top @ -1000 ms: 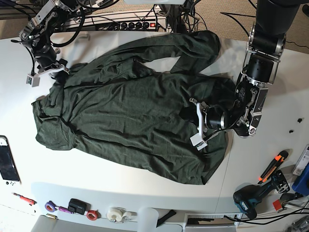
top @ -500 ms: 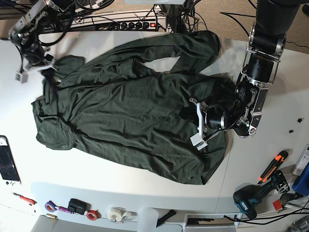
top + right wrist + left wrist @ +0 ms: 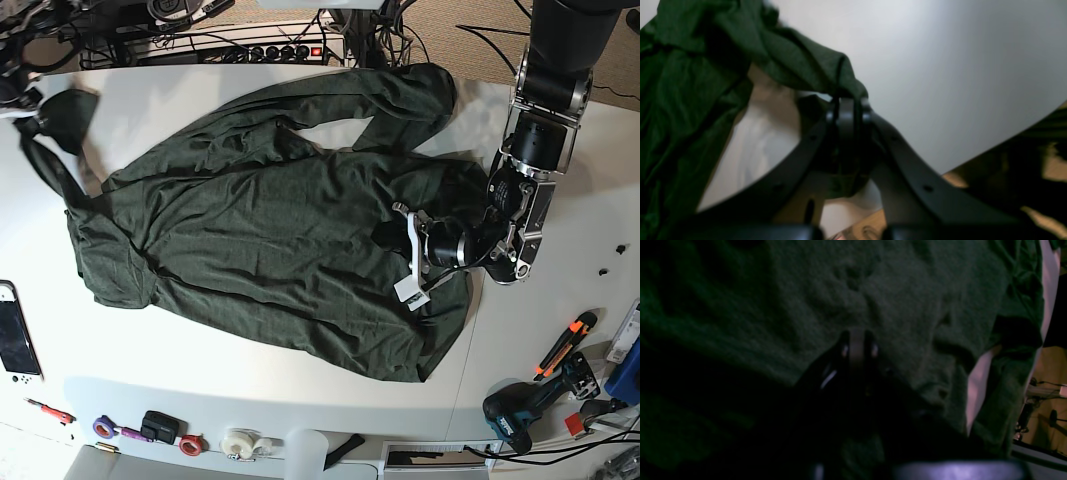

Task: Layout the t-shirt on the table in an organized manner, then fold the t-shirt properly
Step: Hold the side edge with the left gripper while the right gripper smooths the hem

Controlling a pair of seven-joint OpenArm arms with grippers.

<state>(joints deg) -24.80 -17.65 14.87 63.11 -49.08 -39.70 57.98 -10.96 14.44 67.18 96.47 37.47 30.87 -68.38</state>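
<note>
The dark green t-shirt (image 3: 260,230) lies spread and wrinkled over the white table (image 3: 180,90). My right gripper (image 3: 28,108) is at the back left corner, blurred, and shut on a sleeve edge. The right wrist view shows its jaws (image 3: 846,100) closed on the green fabric (image 3: 800,66), lifted above the table (image 3: 923,66). My left gripper (image 3: 408,255) lies low on the shirt's right part. In the left wrist view it (image 3: 857,343) is shut, with its tips in the fabric (image 3: 873,290).
A smartphone lies at the left edge. Tape rolls (image 3: 240,442) and small items line the front edge. A drill (image 3: 520,412) and an orange cutter (image 3: 565,345) lie at the right. A power strip (image 3: 270,50) and cables run along the back.
My right gripper has moved up and to the left with the sleeve, drawing it out toward the table's back left corner. The left arm has not moved.
</note>
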